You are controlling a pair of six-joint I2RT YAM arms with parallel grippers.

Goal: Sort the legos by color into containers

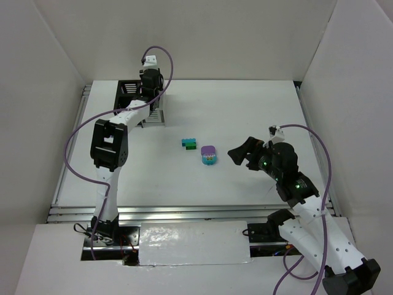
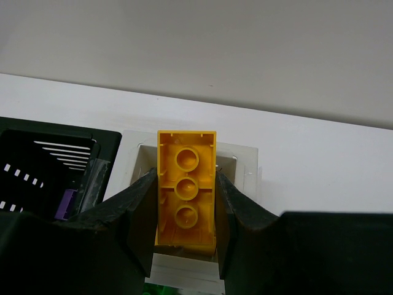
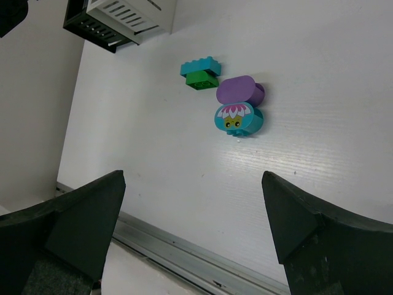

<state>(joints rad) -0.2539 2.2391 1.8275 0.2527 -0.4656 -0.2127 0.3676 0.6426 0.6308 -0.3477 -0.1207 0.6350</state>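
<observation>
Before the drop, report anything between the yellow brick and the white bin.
Nothing visible does. The left tool holds the yellow plastic brick directly above the white slatted bin's open mouth; the brick hides most of the bin's inside.

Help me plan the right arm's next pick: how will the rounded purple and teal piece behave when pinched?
The purple and teal piece looks like hard glossy plastic, so it is probably stiff and light. Its rounded sides may slip or swivel in a pinch. It seems to be two joined parts, which might separate if pushed.
</observation>
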